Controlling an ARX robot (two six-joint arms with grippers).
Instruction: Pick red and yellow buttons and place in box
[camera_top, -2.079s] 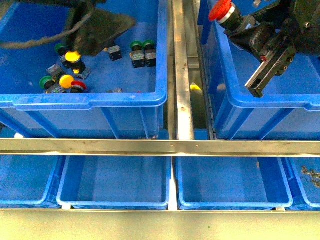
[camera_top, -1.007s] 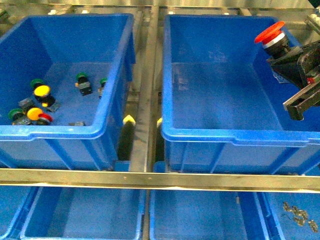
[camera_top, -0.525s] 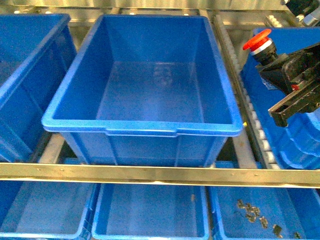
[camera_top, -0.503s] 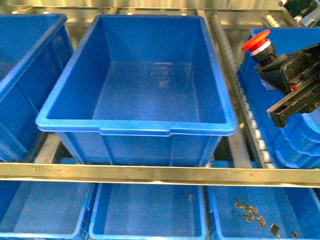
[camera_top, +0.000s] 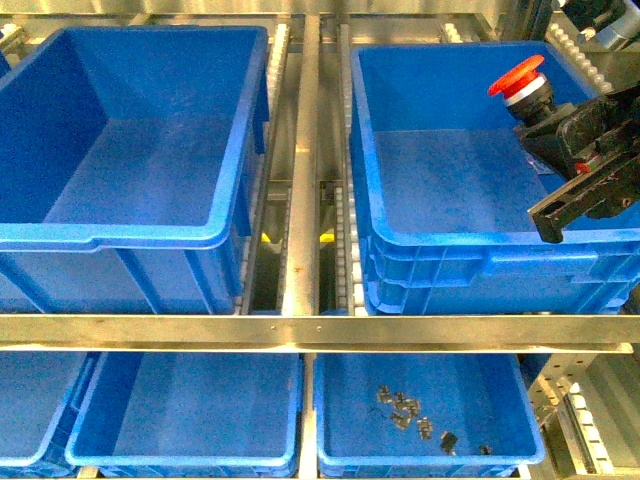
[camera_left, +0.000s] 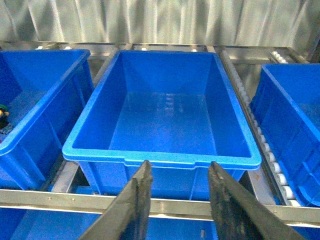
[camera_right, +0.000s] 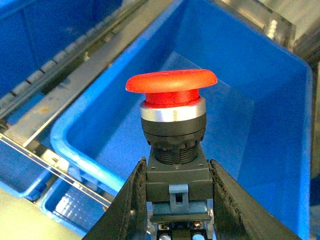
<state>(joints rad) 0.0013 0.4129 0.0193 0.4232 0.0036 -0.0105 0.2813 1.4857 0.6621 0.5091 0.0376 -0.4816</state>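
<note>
1. Red button: my right claw clamps its black body, cap up, above the right-hand blue bin. Not released.
2. Left claw: jaws apart, empty, facing the deep box, which holds no buttons.
3. My judgement: no deposits visible, so nearly everything remains.

The left tool gapes; the right tool clamps.

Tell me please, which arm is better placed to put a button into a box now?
The right arm. The right jaws grip the red button, which hangs over a blue box. The left jaws stand open and empty, facing another box.
</note>
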